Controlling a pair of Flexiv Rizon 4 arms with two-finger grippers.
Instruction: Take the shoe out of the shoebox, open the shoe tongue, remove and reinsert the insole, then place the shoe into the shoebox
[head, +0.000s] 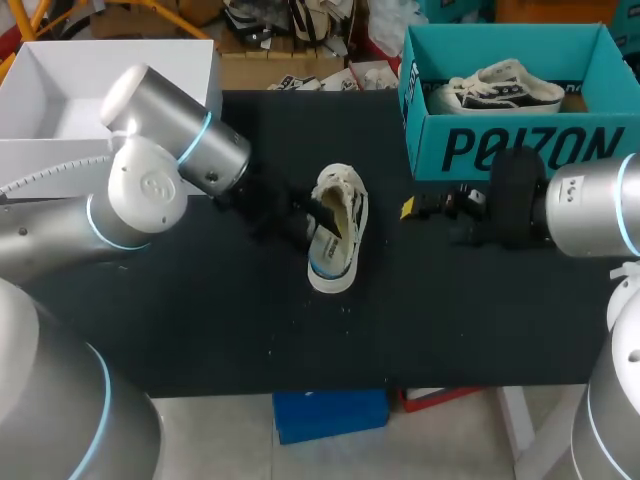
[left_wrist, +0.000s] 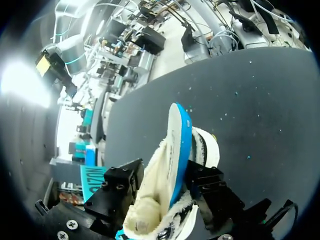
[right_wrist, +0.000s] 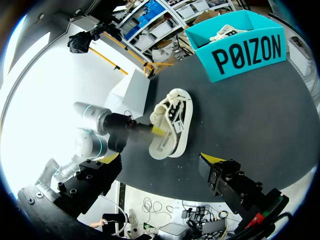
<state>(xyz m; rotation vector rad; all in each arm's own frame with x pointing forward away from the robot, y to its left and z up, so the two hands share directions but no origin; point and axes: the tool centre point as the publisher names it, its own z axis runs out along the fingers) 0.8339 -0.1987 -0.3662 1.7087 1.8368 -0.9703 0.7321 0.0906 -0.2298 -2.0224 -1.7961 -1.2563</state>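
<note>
Shoe (head: 338, 232) lies mid-table, its insole (left_wrist: 176, 150) standing up out of it. Left gripper (head: 308, 224) is at the shoe; its jaws are opening. Right gripper (head: 414, 208) hangs beside, spread, empty. Shoebox (head: 520, 150) sits beyond.

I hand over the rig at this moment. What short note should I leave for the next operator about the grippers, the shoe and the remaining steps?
Left gripper: at the shoe; its jaws are opening.
Right gripper: open, empty, over the table beside the shoe.
Shoe: out of the shoebox, lying on the table. Its insole stands partly out of it. A second shoe lies in the shoebox.
Done: shoe taken out.
Left: probably finish the insole step, then put the shoe back in the shoebox.
</note>
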